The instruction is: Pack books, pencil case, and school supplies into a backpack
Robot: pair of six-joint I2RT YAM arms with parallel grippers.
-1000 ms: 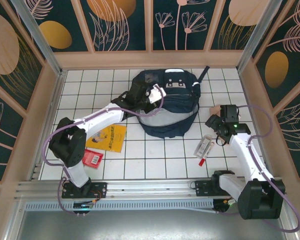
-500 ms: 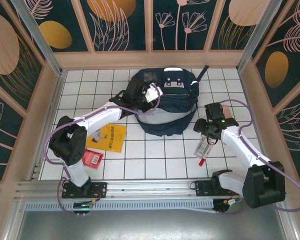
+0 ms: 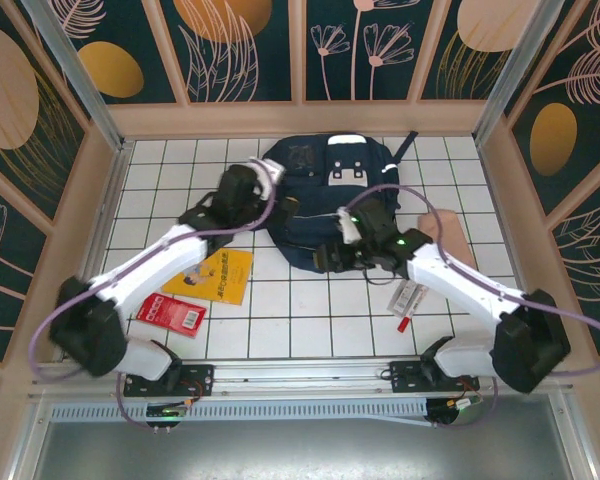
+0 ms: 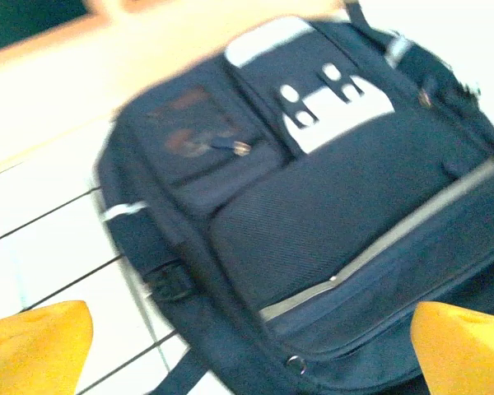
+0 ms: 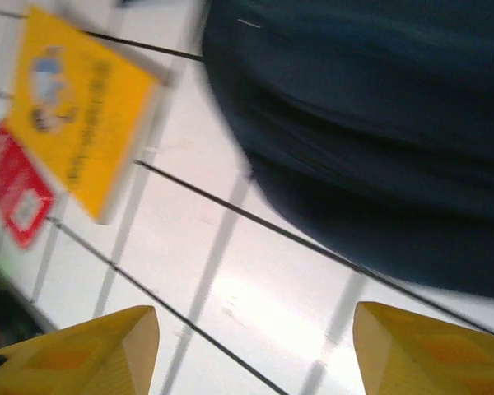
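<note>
The navy backpack (image 3: 335, 195) lies at the back of the tiled floor, its white patch (image 4: 337, 107) up. My left gripper (image 3: 276, 203) hovers at its left side, open, with the yellow fingers (image 4: 41, 346) wide apart over the backpack (image 4: 329, 206). My right gripper (image 3: 332, 256) is at the backpack's front edge, open over bare tile (image 5: 253, 313), holding nothing. The yellow book (image 3: 220, 275) and the red booklet (image 3: 170, 313) lie front left, and both show again in the right wrist view, the book (image 5: 82, 123) above the booklet (image 5: 16, 193). The peach pencil case (image 3: 448, 232), the packet (image 3: 408, 296) and the pen (image 3: 404, 321) lie on the right.
Wooden walls (image 3: 300, 118) ring the tiled floor. A metal rail (image 3: 300, 375) with both arm bases runs along the near edge. My right forearm (image 3: 450, 275) crosses above the packet and the pencil case.
My left gripper let go of the backpack's top, opened wide and drew back left. My right arm swung left from the pencil case to the backpack's front edge. The backpack settled flatter.
</note>
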